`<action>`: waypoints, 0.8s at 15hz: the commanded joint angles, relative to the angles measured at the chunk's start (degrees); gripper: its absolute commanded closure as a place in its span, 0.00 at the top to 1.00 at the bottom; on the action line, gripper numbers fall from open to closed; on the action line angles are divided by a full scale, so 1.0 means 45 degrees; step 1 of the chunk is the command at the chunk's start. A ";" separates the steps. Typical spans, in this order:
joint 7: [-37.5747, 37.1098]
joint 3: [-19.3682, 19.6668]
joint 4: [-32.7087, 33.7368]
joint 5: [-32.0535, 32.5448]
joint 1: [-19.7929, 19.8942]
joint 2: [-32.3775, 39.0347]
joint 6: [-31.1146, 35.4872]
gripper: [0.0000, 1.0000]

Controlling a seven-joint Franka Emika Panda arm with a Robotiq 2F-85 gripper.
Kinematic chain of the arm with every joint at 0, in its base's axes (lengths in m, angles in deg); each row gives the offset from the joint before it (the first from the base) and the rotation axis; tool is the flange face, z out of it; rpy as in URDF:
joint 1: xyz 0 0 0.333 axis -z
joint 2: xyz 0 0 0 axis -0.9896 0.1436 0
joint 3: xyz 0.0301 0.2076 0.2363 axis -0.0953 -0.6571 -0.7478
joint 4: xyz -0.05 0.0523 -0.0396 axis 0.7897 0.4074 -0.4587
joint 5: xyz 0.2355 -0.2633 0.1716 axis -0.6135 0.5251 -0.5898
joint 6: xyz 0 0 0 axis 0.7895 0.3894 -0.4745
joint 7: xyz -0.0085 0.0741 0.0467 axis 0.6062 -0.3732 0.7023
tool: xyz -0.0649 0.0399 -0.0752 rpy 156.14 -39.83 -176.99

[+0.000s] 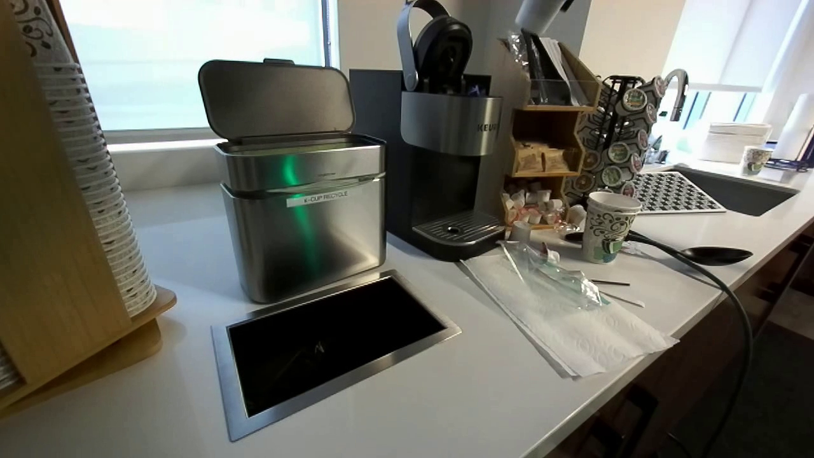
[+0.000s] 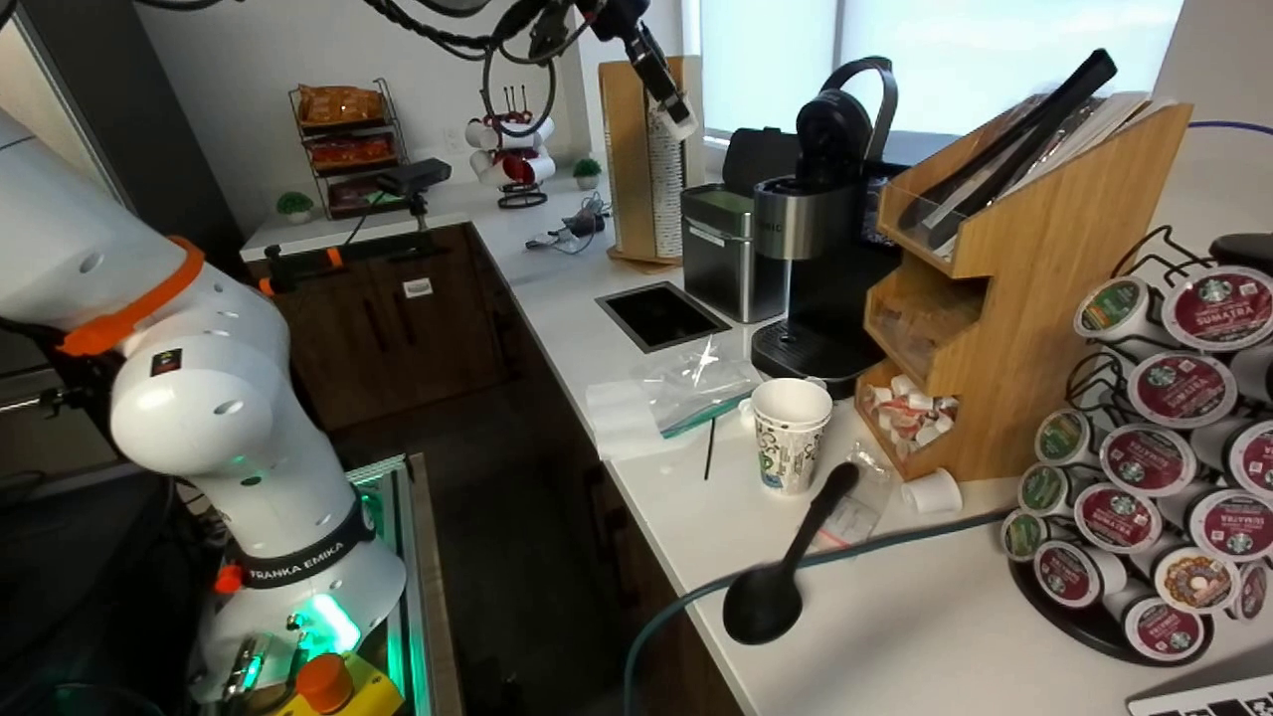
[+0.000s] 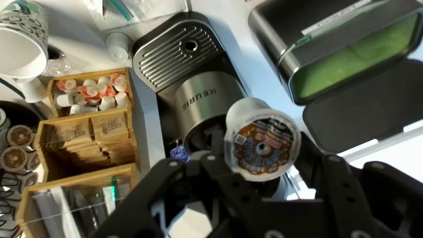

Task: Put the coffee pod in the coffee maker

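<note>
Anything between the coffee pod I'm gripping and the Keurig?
Nothing visible blocks the way from the Donut Shop coffee pod in the gripper to the open Keurig coffee maker. Its lid is raised, apart from the pod in both exterior views. In the wrist view the gripper partly hides the opening.

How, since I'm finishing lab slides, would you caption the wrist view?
Jaws closed on a Donut Shop coffee pod, the open Keurig coffee maker beyond it.

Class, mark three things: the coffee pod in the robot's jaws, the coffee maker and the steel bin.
Coffee pod (image 3: 261,140): wrist view, on its printed lid.
Coffee maker (image 1: 445,130): in an exterior view, on its silver front.
Steel bin (image 1: 299,222): in an exterior view, on its front.
</note>
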 commanded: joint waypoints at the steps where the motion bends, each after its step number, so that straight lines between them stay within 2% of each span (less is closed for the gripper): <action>1: 0.0628 0.0918 0.1878 -0.1168 0.0108 -0.0529 -0.3101 0.28; 2: 0.0844 0.0722 0.2614 -0.1343 0.0799 -0.0352 -0.4124 0.28; 5: 0.0663 0.1000 0.4954 -0.1238 0.1473 0.0463 -0.7002 0.28; 7: 0.0666 0.1166 0.5815 -0.1571 0.1645 0.0921 -0.7628 0.28; 8: 0.0638 0.0958 0.4680 -0.1219 0.1694 0.0063 -0.6906 0.53; 11: 0.0613 0.1071 0.5486 -0.1309 0.1762 0.0720 -0.7130 0.53; 12: 0.0609 0.1064 0.5543 -0.1306 0.1750 0.0833 -0.7130 0.28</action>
